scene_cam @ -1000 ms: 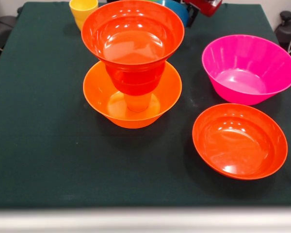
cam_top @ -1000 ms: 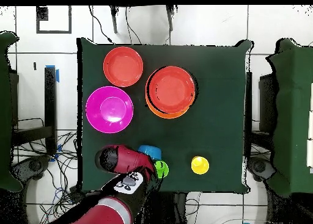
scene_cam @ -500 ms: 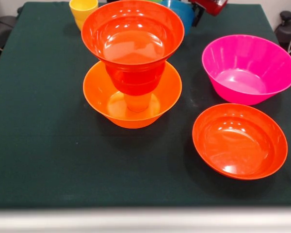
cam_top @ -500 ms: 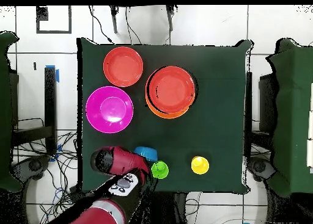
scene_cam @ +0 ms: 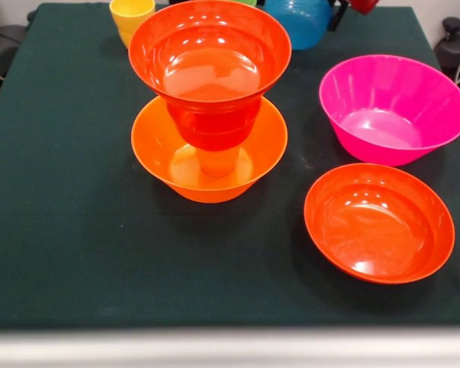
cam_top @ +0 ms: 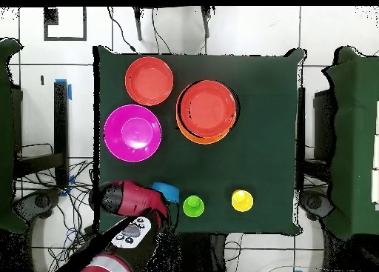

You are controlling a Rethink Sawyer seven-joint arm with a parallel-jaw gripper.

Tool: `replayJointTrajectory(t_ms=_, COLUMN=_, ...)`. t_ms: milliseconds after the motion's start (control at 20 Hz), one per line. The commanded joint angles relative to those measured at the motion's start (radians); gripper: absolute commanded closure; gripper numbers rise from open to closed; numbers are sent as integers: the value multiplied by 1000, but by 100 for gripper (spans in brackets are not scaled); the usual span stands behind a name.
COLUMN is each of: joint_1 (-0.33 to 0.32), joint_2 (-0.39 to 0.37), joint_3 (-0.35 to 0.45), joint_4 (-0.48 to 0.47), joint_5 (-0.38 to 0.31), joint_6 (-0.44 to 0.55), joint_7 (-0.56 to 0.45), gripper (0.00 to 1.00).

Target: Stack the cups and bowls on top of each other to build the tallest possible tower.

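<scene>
The tower stands left of centre: a large orange bowl (scene_cam: 161, 157) (cam_top: 186, 132) holds an orange cup (scene_cam: 218, 162), a red-orange piece (scene_cam: 213, 123) sits on that, and a wide red-orange bowl (scene_cam: 209, 54) (cam_top: 207, 107) tops it. The small blue bowl (scene_cam: 299, 19) (cam_top: 167, 190) is at the table's far edge. My gripper (scene_cam: 336, 14) (cam_top: 158, 196) is shut on its rim. A yellow cup (scene_cam: 132, 15) (cam_top: 241, 200) and a green cup (cam_top: 193, 205) stand along the same edge.
A large magenta bowl (scene_cam: 393, 107) (cam_top: 132, 132) sits on the right in the front view. A second wide red-orange bowl (scene_cam: 379, 222) (cam_top: 149, 80) lies in front of it. The dark green cloth (scene_cam: 77, 230) covers the table.
My gripper has carried the blue bowl sideways along the far edge, away from the green cup, which now stands alone. Nothing else moved.
</scene>
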Motion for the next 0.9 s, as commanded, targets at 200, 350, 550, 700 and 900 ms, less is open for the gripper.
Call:
replayJointTrajectory(t_ms=200, joint_1=41, joint_2=-36, joint_3=35, joint_4=8, joint_5=44, joint_6=160, joint_7=275, gripper=100)
replayJointTrajectory(t_ms=350, joint_1=52, joint_2=-56, joint_3=21, joint_4=-8, joint_5=29, joint_6=215, joint_7=289, gripper=100)
replayJointTrajectory(t_ms=550, joint_1=48, joint_2=-67, joint_3=13, joint_4=-25, joint_5=15, joint_6=256, joint_7=295, gripper=100)
replayJointTrajectory(t_ms=700, joint_1=61, joint_2=-91, joint_3=8, joint_4=-34, joint_5=10, joint_6=299, joint_7=307, gripper=100)
replayJointTrajectory(t_ms=900, joint_1=75, joint_2=-147, joint_3=-8, joint_4=-35, joint_5=3, joint_6=363, joint_7=312, gripper=100)
